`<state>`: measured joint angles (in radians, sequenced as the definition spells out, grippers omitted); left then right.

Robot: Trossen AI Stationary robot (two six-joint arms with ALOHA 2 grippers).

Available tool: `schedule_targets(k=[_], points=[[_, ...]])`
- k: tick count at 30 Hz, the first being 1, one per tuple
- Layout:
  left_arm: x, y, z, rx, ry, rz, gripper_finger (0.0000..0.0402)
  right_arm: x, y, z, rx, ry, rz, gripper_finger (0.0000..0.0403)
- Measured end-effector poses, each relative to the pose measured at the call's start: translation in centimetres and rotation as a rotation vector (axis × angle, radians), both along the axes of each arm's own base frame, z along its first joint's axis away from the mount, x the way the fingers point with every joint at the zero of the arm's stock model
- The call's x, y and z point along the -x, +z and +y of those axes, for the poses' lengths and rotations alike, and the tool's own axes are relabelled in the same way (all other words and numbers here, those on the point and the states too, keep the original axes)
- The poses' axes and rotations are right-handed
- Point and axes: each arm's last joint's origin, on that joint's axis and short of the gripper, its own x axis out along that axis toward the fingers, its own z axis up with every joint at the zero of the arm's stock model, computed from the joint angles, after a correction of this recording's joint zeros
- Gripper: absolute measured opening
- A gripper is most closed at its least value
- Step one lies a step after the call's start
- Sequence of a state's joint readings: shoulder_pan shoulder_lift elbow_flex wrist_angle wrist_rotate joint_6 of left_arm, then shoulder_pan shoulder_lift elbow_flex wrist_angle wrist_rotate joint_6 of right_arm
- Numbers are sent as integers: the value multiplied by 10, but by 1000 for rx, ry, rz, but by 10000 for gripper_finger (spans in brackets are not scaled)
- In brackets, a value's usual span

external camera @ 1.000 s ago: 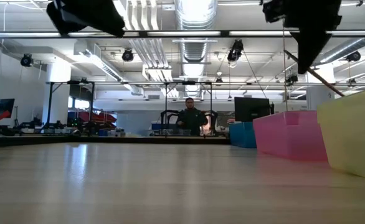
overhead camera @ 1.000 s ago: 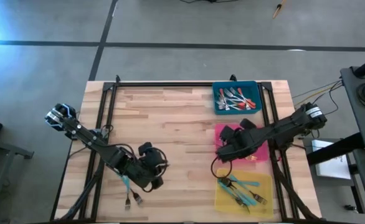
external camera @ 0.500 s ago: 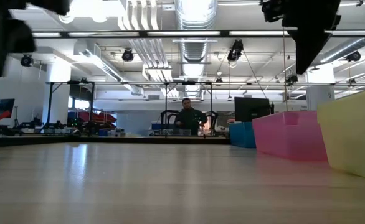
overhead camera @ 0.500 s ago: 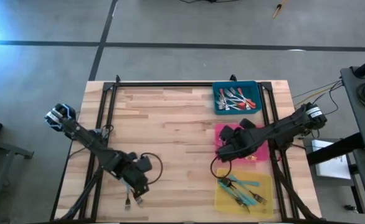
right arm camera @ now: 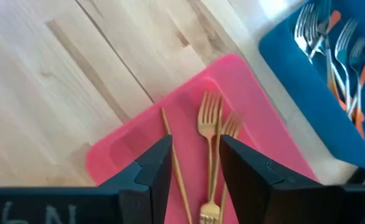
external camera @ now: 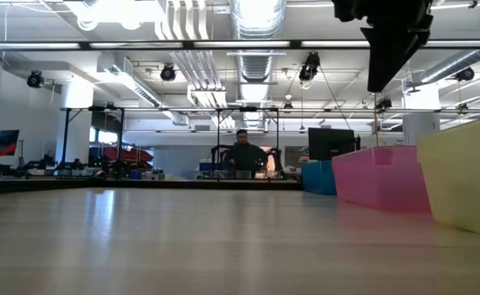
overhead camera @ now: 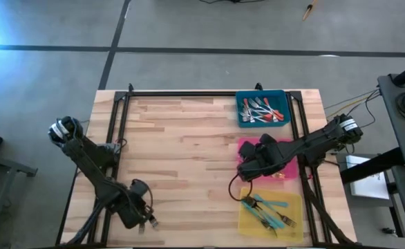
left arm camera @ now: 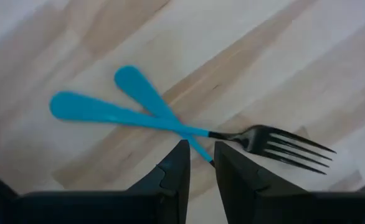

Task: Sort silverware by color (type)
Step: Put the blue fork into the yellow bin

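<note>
Two teal-handled forks [left arm camera: 170, 121] lie crossed on the wood near the table's near left corner. My left gripper [left arm camera: 201, 171] hangs just over them, open by a narrow gap, with the neck of one fork [left arm camera: 198, 149] running under that gap; I cannot tell whether it touches. In the high view this gripper [overhead camera: 144, 217] covers most of both forks. My right gripper [right arm camera: 195, 162] stands open above the pink tray [right arm camera: 245, 81], where gold forks [right arm camera: 208, 124] lie flat on the tray floor.
Along the table's right side stand a blue tray [overhead camera: 238, 109] holding red-handled forks [overhead camera: 259, 111], the pink tray [overhead camera: 290, 170], and a yellow tray [overhead camera: 296, 199] holding teal forks [overhead camera: 268, 211]. Bare wood lies between the arms. A person [external camera: 242, 152] stands far behind the table.
My left gripper has swung toward the table's near left corner and now stands over the two teal forks, which have stayed where they were. My right gripper has shifted a little toward the table's left above the pink tray.
</note>
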<state>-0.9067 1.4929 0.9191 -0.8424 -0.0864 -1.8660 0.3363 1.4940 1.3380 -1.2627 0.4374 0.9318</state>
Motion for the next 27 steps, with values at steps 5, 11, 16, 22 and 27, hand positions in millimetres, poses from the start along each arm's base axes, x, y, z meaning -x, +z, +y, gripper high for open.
schedule_targets(k=[5, 11, 16, 22, 27], points=[[6, -9, -5, 37, 36, -19, 57, -1, 0, 4, -8, 9, -23, 120], [6, -8, -6, -54, -495, -72, 57, 3, 0, 14, -8, 50, -20, 124], [7, -9, -5, -132, -919, -104, 57, 5, 0, 20, -14, 48, -29, 124], [6, -22, -5, -227, -1166, -86, 57, 7, 0, 25, -23, 34, -43, 118], [-1, -40, -14, -252, -1250, -54, 57, 7, 0, 25, -22, 34, -43, 123]])
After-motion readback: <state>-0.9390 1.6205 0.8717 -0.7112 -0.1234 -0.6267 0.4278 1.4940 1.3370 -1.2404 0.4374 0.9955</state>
